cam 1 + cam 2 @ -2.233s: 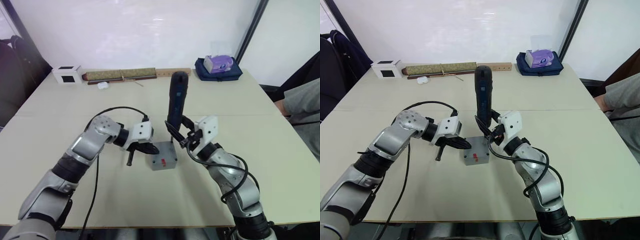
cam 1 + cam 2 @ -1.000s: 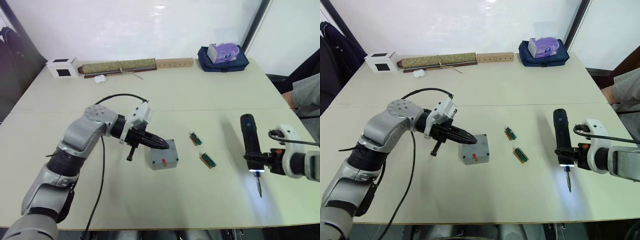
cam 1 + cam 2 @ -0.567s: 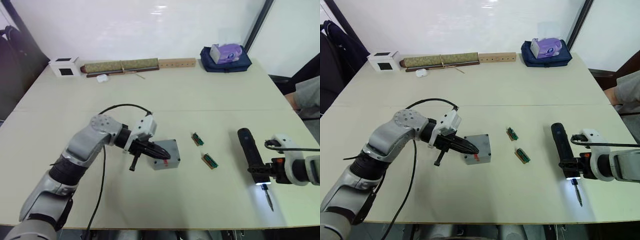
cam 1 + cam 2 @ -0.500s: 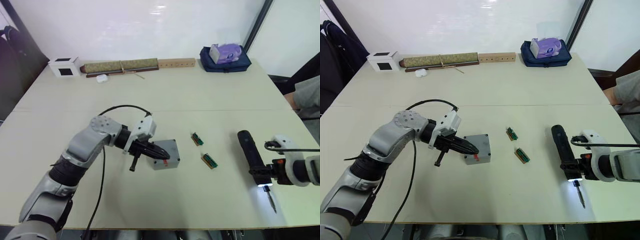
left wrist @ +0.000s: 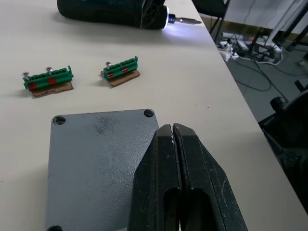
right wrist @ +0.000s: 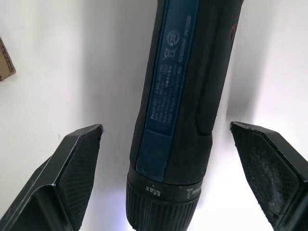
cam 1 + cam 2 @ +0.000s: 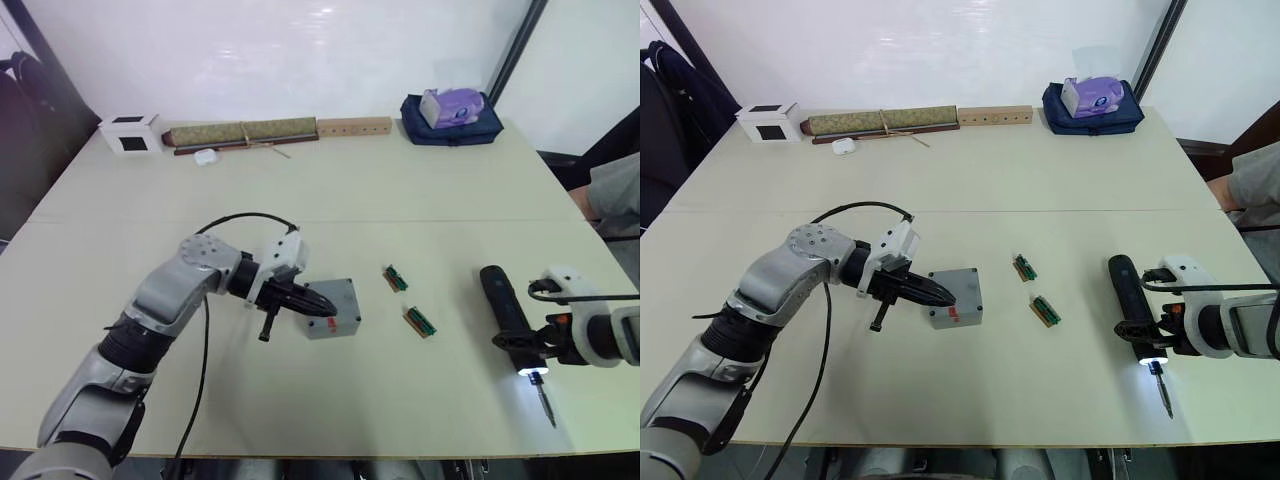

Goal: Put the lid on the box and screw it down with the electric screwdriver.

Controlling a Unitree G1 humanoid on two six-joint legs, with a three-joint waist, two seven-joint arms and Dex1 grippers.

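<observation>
- Lid (image 5: 96,163): seated on box (image 7: 956,297) mid-table, screw heads visible in three corners; fastening looks finished or nearly so.
- Left gripper (image 5: 174,139): fingers pressed together, tips over lid.
- Electric screwdriver (image 7: 1134,310): lying on table at right, tip light on.
- Right gripper (image 6: 168,159): fingers spread wide either side of screwdriver, not clamping, per right wrist view.
- Left wrist view resolves screw heads; head views show overall layout.

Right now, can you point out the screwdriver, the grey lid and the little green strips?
screwdriver (image 7: 1128,295), right eye view, middle of its dark body.
lid (image 5: 91,163), left wrist view, its flat top face.
green strips (image 5: 121,70), left wrist view, one strip's green top.
</observation>
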